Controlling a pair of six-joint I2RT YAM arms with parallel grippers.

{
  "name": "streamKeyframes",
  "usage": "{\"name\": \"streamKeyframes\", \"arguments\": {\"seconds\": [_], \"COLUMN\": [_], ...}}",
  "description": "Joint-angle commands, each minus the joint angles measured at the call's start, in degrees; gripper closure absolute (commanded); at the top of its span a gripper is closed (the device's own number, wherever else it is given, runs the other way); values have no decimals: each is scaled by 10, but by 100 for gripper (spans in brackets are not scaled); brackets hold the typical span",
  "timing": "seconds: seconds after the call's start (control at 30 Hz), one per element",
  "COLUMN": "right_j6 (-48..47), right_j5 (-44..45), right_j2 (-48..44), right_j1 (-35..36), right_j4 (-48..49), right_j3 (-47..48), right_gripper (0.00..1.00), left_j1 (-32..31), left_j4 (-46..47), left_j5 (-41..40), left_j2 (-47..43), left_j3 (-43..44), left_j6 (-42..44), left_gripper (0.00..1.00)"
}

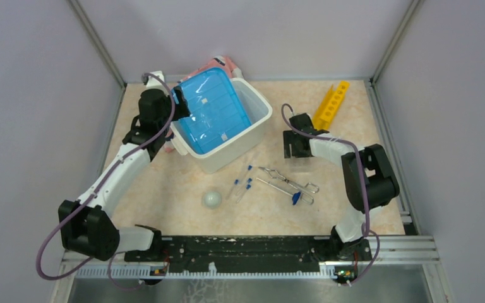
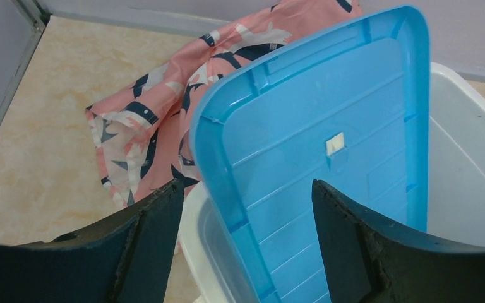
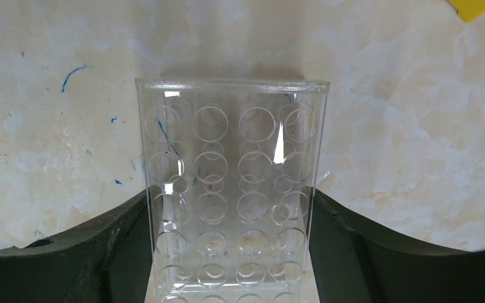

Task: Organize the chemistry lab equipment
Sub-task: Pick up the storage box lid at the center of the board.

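Observation:
Thin clear tubes with blue caps [image 1: 243, 182] lie at mid table, with silver tongs [image 1: 286, 183] to their right and a small whitish ball [image 1: 212, 199] to their left. The long yellow rack [image 1: 331, 104] lies at the back right; its corner [image 3: 473, 6] shows in the right wrist view. My right gripper [image 3: 230, 192] is shut on a clear holed rack [image 3: 230, 164] standing on the table, a finger against each side. My left gripper [image 2: 247, 184] is open, its fingers astride the edge of the blue lid [image 2: 328, 145] without touching it.
The blue lid [image 1: 211, 117] leans tilted in the white bin [image 1: 252, 136] at the back left. The pink whale-patterned cloth [image 2: 158, 120] lies bunched behind and beside the bin. Grey walls close the table on three sides.

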Motion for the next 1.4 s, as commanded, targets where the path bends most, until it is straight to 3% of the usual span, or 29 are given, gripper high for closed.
{"name": "streamKeyframes", "arguments": {"seconds": [0.0,0.5,0.9,1.07,1.27,1.37], "right_j6": [11,13,14,14,14,15], "right_j5": [-14,-14,4,10,13,16], "right_j2": [10,5,-26,-39,-46,-50], "right_j1": [6,10,12,12,12,13], "right_j4": [15,13,9,8,4,6], "right_j3": [-4,-4,0,0,4,2], "right_gripper": [25,14,10,9,9,9], "left_j1": [42,140,163,169,170,170], "left_j4": [46,185,218,225,237,237], "left_j5": [63,282,379,429,459,470], "left_j2": [-15,25,75,101,117,120], "left_j3": [-24,-69,-52,-34,-28,-27], "left_j6": [-29,-48,-52,-50,-52,-48], "left_gripper": [20,19,21,34,57,73]}}
